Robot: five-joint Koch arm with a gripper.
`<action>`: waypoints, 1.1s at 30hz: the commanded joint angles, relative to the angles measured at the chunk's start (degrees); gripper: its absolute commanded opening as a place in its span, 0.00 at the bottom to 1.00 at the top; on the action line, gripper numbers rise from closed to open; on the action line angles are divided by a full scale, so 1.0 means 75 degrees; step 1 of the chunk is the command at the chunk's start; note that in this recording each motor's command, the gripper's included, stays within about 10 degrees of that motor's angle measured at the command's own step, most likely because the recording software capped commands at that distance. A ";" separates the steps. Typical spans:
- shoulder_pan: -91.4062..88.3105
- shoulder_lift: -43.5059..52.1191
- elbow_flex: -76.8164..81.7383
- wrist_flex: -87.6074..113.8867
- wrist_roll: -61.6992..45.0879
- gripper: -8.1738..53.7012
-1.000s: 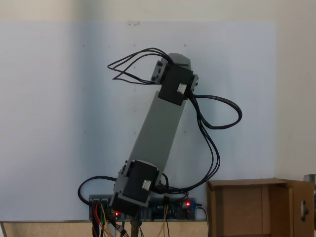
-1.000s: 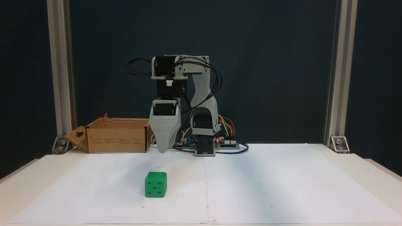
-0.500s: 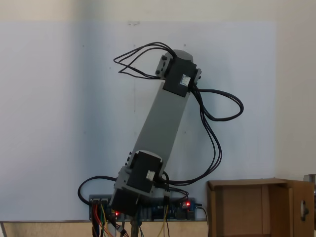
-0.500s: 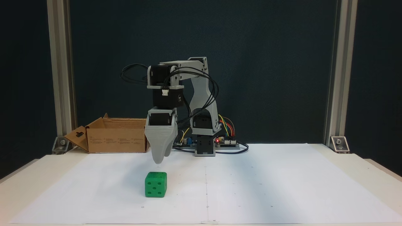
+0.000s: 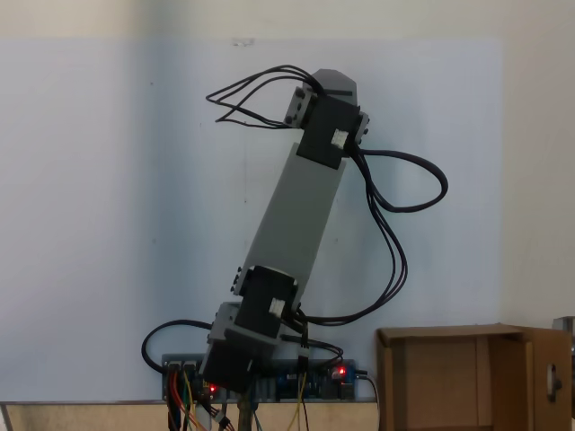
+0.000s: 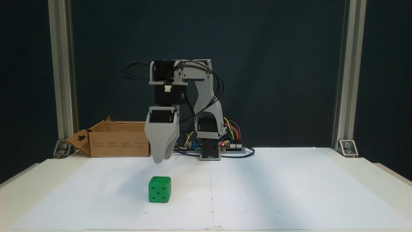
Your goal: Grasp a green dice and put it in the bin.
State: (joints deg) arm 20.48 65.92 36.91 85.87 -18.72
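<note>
Small bright green dice with darker pips [image 6: 159, 189] sits on the white paper sheet [image 6: 273, 187] covering the desk, untouched. Grey printed gripper [image 6: 158, 160] hangs tips-down above it, slightly toward 11 o'clock. Fingers overlap from this side; cannot tell whether apart or together. Brown cardboard bin [image 6: 119, 139] stands well apart at 10 o'clock. Risk: descending off-centre, a fingertip lands on the top face and skids the dice away.

Dark wall [image 6: 289, 64] behind, two metal posts [image 6: 351, 74] at the desk's [image 6: 383, 180] back corners, white paper [image 6: 273, 193] across it.
</note>
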 commanded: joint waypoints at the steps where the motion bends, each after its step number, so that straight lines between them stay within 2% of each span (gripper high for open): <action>1: -0.0059 -0.0035 -0.0445 -0.0035 -0.0434 0.83; 18: 0.0000 -0.0633 -0.1676 0.0727 -0.0434 0.83; 33: 0.0199 -0.0820 -0.1676 0.0914 -0.0434 0.83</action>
State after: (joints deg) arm 21.97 59.59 28.04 90.97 -18.72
